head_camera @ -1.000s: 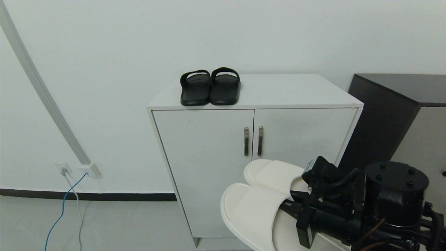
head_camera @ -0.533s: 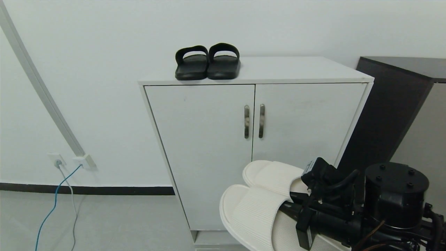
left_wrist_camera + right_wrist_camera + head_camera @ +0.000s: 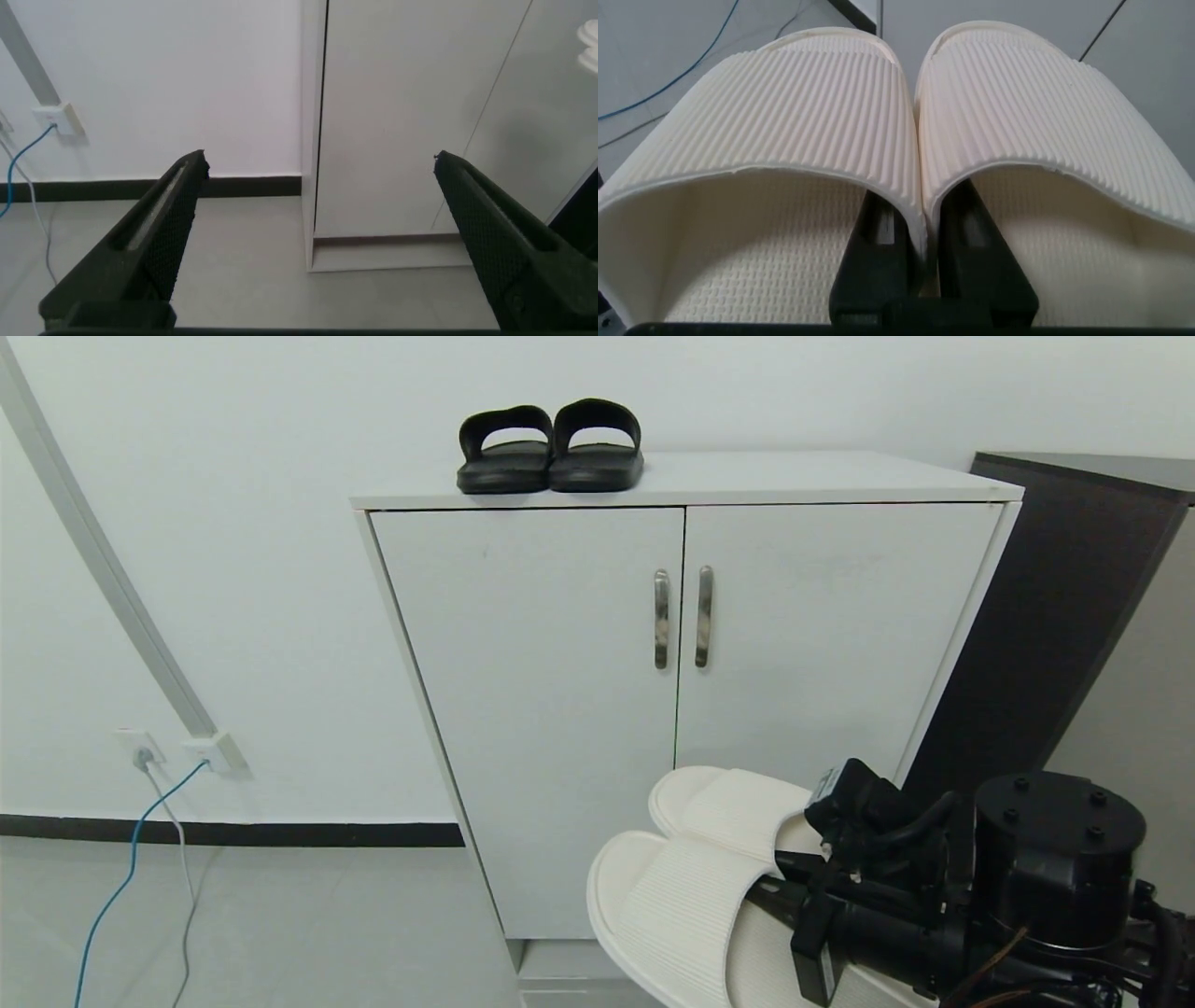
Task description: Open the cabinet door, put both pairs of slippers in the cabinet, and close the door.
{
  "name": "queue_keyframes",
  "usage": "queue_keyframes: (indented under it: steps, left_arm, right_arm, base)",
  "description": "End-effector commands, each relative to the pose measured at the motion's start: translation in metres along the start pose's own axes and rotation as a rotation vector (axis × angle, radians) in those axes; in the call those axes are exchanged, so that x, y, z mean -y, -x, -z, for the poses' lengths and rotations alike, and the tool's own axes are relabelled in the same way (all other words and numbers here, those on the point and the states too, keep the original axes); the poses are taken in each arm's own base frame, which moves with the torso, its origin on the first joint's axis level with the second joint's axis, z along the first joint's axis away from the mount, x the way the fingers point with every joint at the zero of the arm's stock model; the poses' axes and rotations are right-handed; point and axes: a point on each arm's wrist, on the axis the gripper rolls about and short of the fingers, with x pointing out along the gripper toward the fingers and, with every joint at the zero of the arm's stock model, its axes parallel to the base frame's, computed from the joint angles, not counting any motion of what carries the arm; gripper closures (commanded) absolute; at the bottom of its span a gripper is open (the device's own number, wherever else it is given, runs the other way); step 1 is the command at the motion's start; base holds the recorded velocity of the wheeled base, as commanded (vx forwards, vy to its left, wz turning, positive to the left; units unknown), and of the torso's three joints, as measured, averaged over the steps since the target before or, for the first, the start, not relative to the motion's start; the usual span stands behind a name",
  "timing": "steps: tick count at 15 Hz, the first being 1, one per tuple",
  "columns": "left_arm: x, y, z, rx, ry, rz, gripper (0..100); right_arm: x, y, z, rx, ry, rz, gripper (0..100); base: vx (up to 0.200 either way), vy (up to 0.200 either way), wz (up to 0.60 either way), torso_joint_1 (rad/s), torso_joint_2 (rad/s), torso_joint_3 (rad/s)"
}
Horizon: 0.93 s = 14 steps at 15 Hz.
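A white two-door cabinet [image 3: 560,709] stands against the wall with both doors closed and two metal handles [image 3: 661,619] at the centre. A pair of black slippers [image 3: 551,448] rests on its top, near the left end. My right gripper [image 3: 794,882] sits low in front of the right door, shut on a pair of white ribbed slippers [image 3: 691,877] pinched together by their inner edges [image 3: 920,224]. My left gripper [image 3: 318,168] is open, its fingers [image 3: 149,233] wide apart, facing the cabinet's lower left corner [image 3: 318,252] and the floor.
A dark brown cabinet [image 3: 1055,616] stands right beside the white one. On the left wall are a slanted cable duct [image 3: 93,551], sockets [image 3: 177,751] and blue and grey cables [image 3: 121,887] trailing onto the grey floor.
The head view has dropped lower, so the cabinet and black slippers sit higher in the picture. The right gripper with the white slippers keeps its place in the view.
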Motion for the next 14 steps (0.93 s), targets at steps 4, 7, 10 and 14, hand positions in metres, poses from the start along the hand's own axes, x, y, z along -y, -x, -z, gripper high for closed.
queue_keyframes:
  steps: [4,7,10,14]
  left_arm:
    - [0.0,-0.001,-0.001,-0.017,-0.003,0.003,0]
    - [0.002,-0.001,-0.056,0.028,0.034,0.085,0]
    - [0.007,-0.035,-0.089,-0.121,0.065,0.304,0]
    - [0.013,-0.077,-0.12,-0.158,0.083,0.55,0]
  right_arm:
    - [0.0,0.0,0.001,-0.004,0.0,0.001,100]
    - [0.0,0.001,0.001,-0.004,0.0,0.001,100]
    - [0.0,0.002,0.005,-0.019,0.003,-0.002,100]
    - [0.0,0.003,0.004,0.016,0.012,0.005,100]
  base:
    - [0.0,0.0,0.0,0.0,0.0,0.0]
    - [0.0,0.0,0.0,0.0,0.0,0.0]
    - [0.0,0.0,0.0,0.0,0.0,0.0]
    - [0.0,0.0,0.0,-0.001,0.02,0.024]
